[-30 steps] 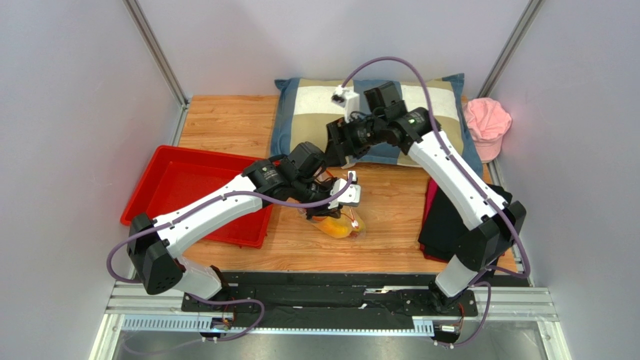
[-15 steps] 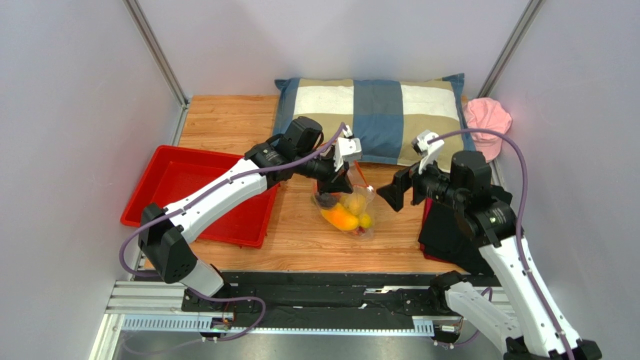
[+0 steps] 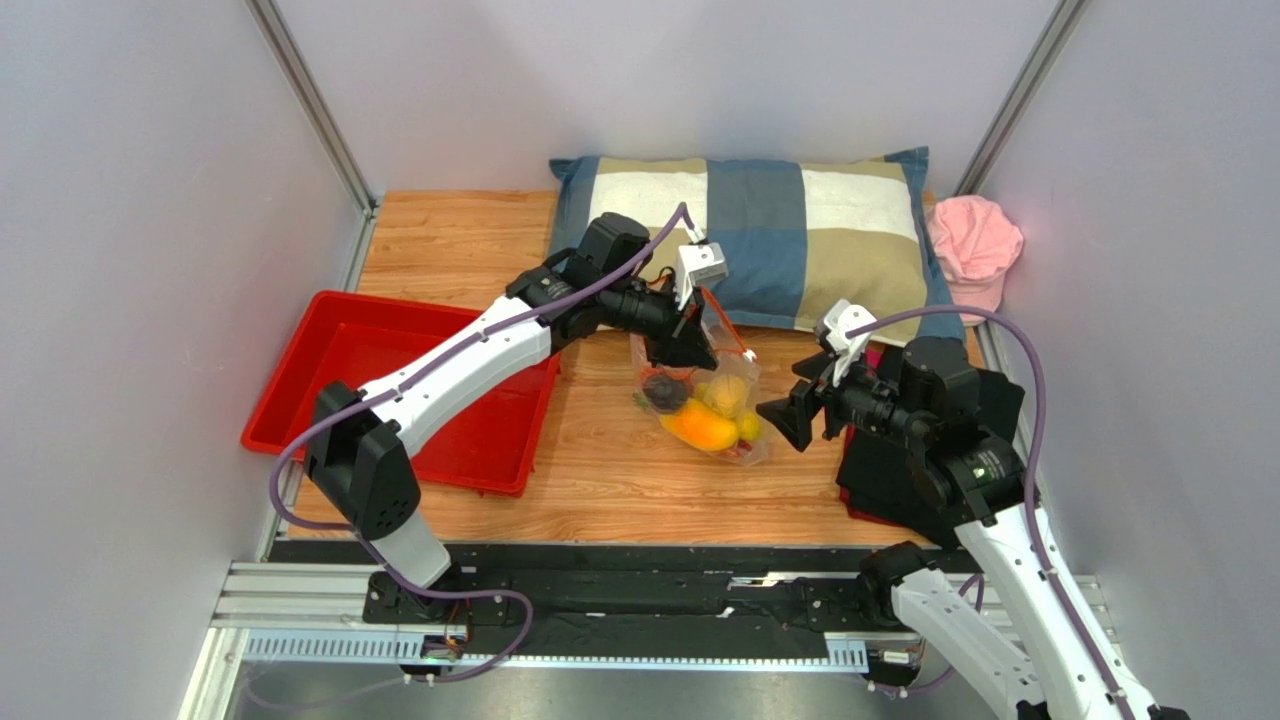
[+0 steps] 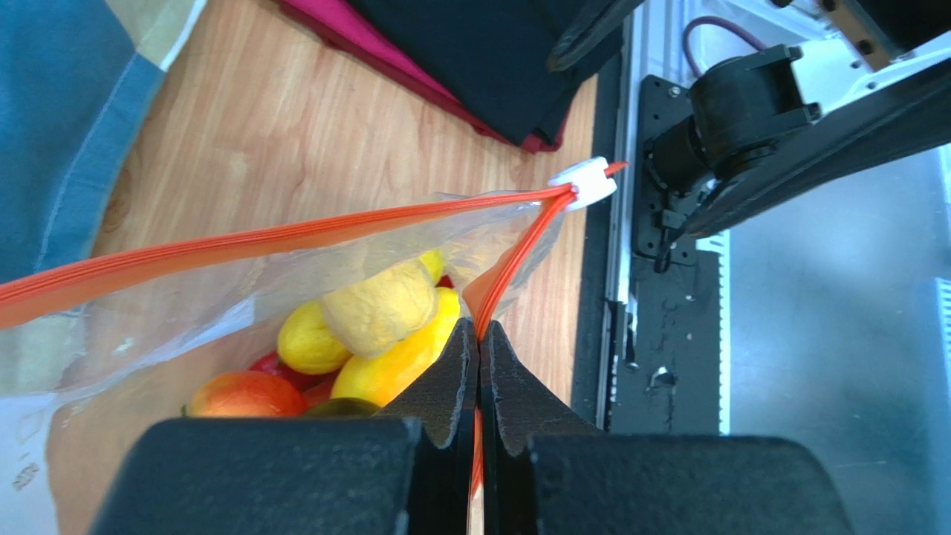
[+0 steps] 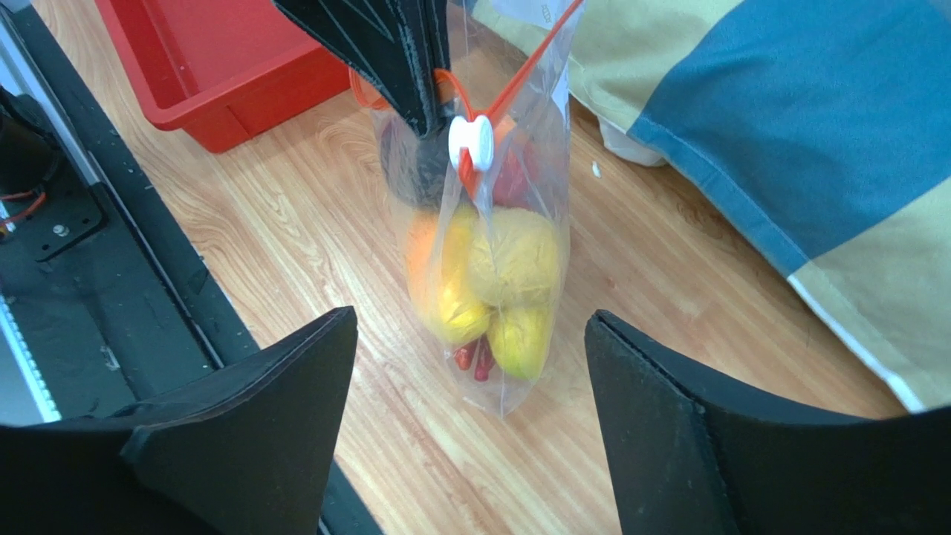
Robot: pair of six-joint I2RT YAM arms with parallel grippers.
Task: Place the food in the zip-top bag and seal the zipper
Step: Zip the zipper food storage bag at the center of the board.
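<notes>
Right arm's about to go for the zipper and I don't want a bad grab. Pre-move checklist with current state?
1. Food inside bag: ok.
2. Left fingers shut on zipper, bag upright: ok.
3. Right fingers open, facing the bag: ok.
4. Slider in sight at the zipper's end, ungripped: ok.
5. Zipper sealed: not ok, mouth gapes.
6. Room between slider and left fingers for a grab: tight.
</notes>
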